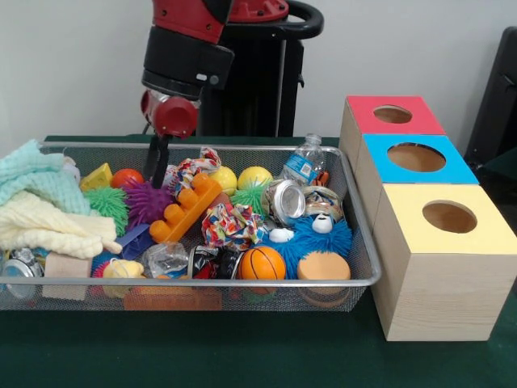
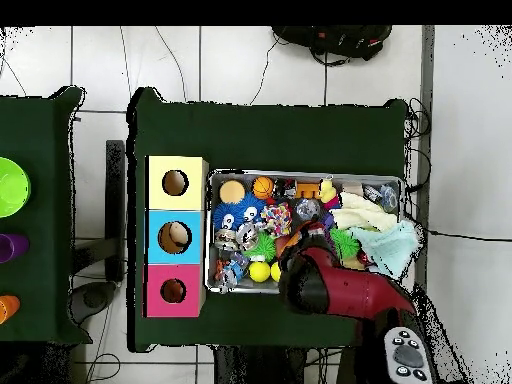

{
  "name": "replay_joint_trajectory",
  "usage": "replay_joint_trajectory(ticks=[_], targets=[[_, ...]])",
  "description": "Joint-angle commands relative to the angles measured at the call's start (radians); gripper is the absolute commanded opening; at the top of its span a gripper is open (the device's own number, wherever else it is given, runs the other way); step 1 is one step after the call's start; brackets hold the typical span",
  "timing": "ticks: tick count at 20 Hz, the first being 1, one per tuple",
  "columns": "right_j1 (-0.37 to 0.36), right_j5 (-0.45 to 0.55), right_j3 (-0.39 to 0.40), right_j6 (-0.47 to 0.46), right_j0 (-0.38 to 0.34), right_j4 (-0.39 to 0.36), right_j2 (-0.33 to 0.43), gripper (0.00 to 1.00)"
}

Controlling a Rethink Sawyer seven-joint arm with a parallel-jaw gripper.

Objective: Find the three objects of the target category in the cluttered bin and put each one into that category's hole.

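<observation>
End effector (image 1: 156, 166) tips behind bin (image 1: 242, 282) clutter

Bright, even indoor light, soft shadows under the wire bin (image 1: 359, 242), mild blur

The arm (image 1: 190, 48) is running off the top edge of the front view, so its upper part is going unseen. The gripper (image 1: 157, 166) is showing with dark fingers reaching down to the toys inside the basket (image 1: 202, 280) rim, and its state is not readable. In the overhead view the arm's red body (image 2: 335, 285) is covering the gripper and part of the basket's contents. Toys at the basket bottom are lying half buried under others. The towels (image 1: 40, 206) are being cut by the front view's left edge.
</observation>
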Motion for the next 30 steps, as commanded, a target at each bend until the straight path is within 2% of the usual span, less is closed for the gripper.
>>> replay_joint_trajectory(ticks=[1,7,10,13,15,18,21,23,26,30], targets=[[0.058,0.0,-0.07,-0.104,-0.167,-0.096,0.225,1.0],[0.012,0.135,-0.039,-0.234,-0.37,-0.159,0.448,1.0],[0.06,0.19,-0.107,-0.301,-0.443,-0.193,0.531,1.0],[0.128,0.24,-0.216,-0.343,-0.48,-0.211,0.599,1.0],[0.172,0.245,-0.29,-0.334,-0.463,-0.221,0.605,1.0],[0.228,0.227,-0.399,-0.264,-0.393,-0.223,0.571,1.0],[0.247,0.265,-0.468,-0.245,-0.364,-0.206,0.574,1.0],[0.247,0.283,-0.489,-0.227,-0.345,-0.196,0.56,1.0],[0.237,0.28,-0.481,-0.192,-0.325,-0.199,0.545,1.0],[0.19,0.292,-0.43,-0.106,-0.279,-0.177,0.514,1.0]])
